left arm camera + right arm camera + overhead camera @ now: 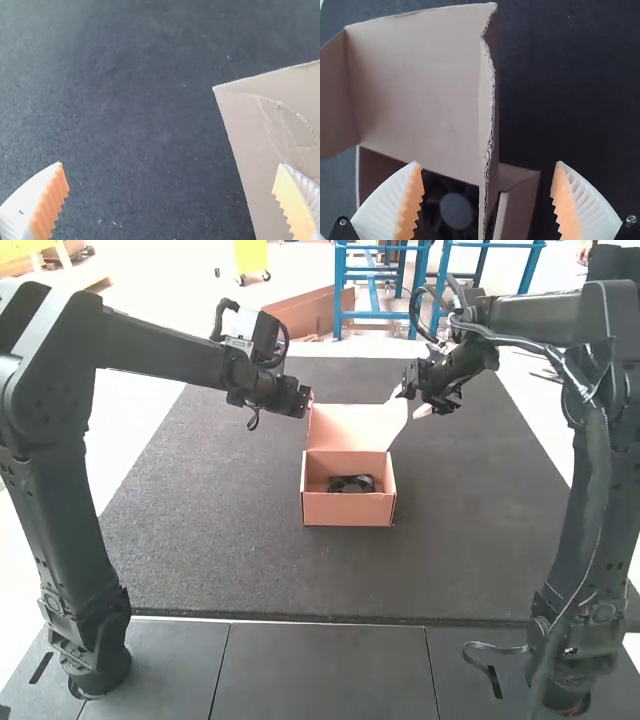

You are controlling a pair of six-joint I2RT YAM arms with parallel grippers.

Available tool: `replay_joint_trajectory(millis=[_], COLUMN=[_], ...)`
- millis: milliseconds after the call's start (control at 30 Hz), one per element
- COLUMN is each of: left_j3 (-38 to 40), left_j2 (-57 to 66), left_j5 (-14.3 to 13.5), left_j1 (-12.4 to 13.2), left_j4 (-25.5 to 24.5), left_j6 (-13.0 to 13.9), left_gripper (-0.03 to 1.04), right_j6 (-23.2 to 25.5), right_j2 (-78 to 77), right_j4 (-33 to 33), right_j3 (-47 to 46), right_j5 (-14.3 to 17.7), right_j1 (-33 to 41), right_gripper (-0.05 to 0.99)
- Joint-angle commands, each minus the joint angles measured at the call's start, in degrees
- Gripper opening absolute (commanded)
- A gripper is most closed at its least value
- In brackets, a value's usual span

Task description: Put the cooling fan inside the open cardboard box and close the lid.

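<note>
the cooling fan (350,483) lies inside the cardboard box (348,508), so closing is the step in hand. the lid (355,427) stands upright. the left gripper (170,165) and right gripper (487,165) are spread wide at its top corners, holding nothing. next, they likely must tip it down over the opening.

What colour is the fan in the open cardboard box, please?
Black cooling fan; clearest in right wrist view.

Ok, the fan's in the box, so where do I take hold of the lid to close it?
Take the lid at its free top edge, by a corner, coming from above. It stands upright, hinged at the back wall of the cardboard box, so that edge likely gives most leverage. The open right gripper straddles its side edge.
</note>
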Motion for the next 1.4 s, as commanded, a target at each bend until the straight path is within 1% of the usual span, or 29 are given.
replay_joint_trajectory(millis=[0, 33, 100, 133, 167, 333, 400, 633, 700, 900, 1033, 1200, 1367], left_j3=[1.8, 1.9, 1.8, 1.8, 1.8, 1.8, 1.8, 1.7, 1.7, 1.6, 1.8, 1.8, 2.0], left_j2=[1.3, 1.3, 1.3, 1.3, 1.3, 1.4, 1.4, 1.4, 1.4, 1.4, 1.4, 1.4, 1.4], left_j5=[0.8, 0.8, 0.8, 0.8, 0.8, 0.8, 0.8, 0.8, 0.8, 0.8, 0.8, 0.8, 0.8], left_j1=[-0.3, -0.3, -0.3, -0.3, -0.3, -0.3, -0.3, -0.3, -0.3, -0.3, -0.3, -0.3, -0.4], left_j4=[0.5, 0.5, 0.6, 0.6, 0.6, 0.6, 0.6, 0.5, 0.4, 0.4, 0.3, 0.3, 0.1], left_j6=[0.0, 0.0, 0.0, 0.0, 0.0, 0.0, 0.0, 0.0, 0.0, 0.0, 0.0, 0.0, 0.0], left_gripper=[0.97, 0.97, 0.97, 0.97, 0.97, 0.97, 0.97, 0.97, 0.97, 0.97, 0.97, 0.97, 0.97], right_j6=[0.2, 0.2, 0.5, 0.5, 0.5, 1.2, 1.1, 1.1, 1.1, 0.5, -0.2, -1.0, -1.8], right_j2=[-0.6, -0.6, -0.6, -0.6, -0.6, -0.6, -0.5, 0.2, 0.3, 0.6, 0.5, 0.2, -0.8], right_j4=[1.2, 1.4, 2.0, 2.1, 2.4, 3.5, 3.6, 4.7, 4.9, 5.3, 5.2, 4.1, 2.1], right_j3=[1.7, 1.7, 1.7, 1.7, 1.6, 1.5, 1.5, 1.2, 1.1, 0.0, -0.3, -0.6, -1.8], right_j5=[-0.4, -0.3, -0.1, 0.1, 0.3, 1.1, 1.4, 2.5, 2.7, 3.0, 2.9, 2.9, 3.3], right_j1=[0.7, 0.8, 0.8, 0.8, 0.8, 0.7, 0.7, 0.8, 0.8, 1.6, 2.0, 3.4, 4.1], right_gripper=[0.53, 0.51, 0.43, 0.4, 0.4, 0.27, 0.23, 0.19, 0.14, 0.09, 0.02, -0.01, -0.01])
